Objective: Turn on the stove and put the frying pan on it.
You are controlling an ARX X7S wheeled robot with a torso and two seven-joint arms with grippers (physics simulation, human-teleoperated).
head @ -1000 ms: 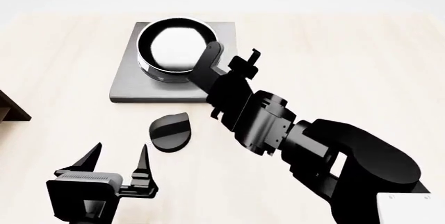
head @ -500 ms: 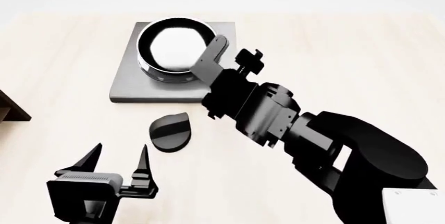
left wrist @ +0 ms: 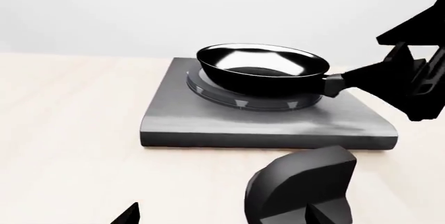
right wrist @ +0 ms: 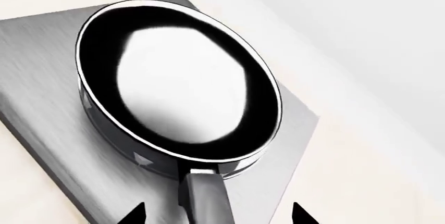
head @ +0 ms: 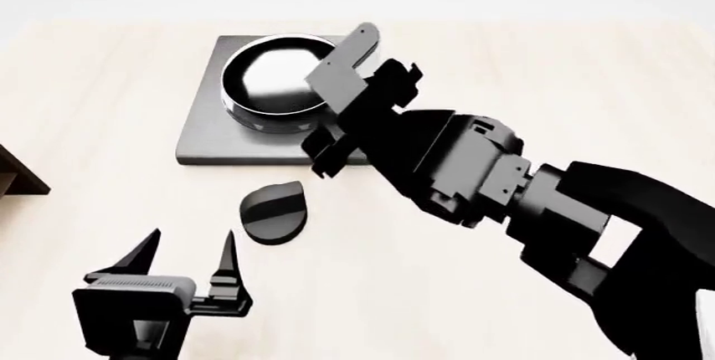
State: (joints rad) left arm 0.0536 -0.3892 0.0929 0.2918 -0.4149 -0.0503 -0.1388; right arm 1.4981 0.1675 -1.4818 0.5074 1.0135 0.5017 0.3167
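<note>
1. One frying pan (head: 271, 77) sits on the burner of one stove (head: 213, 130), upper centre of the head view; placing looks done.
2. Right gripper (right wrist: 215, 214) spread, straddling the pan handle (right wrist: 205, 195), not pinching.
3. Left gripper (head: 190, 261) spread, empty, lower left.
4. One knob (head: 275, 212) below the slab; on-state unclear. Next: retract right.

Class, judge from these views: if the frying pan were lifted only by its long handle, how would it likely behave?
The frying pan looks rigid, so it probably would not flex. Its bowl sits far from the handle's end, so it would likely droop bowl-down in a loose grip. The glossy surface suggests it may slip between fingers or slide on the stove.
</note>
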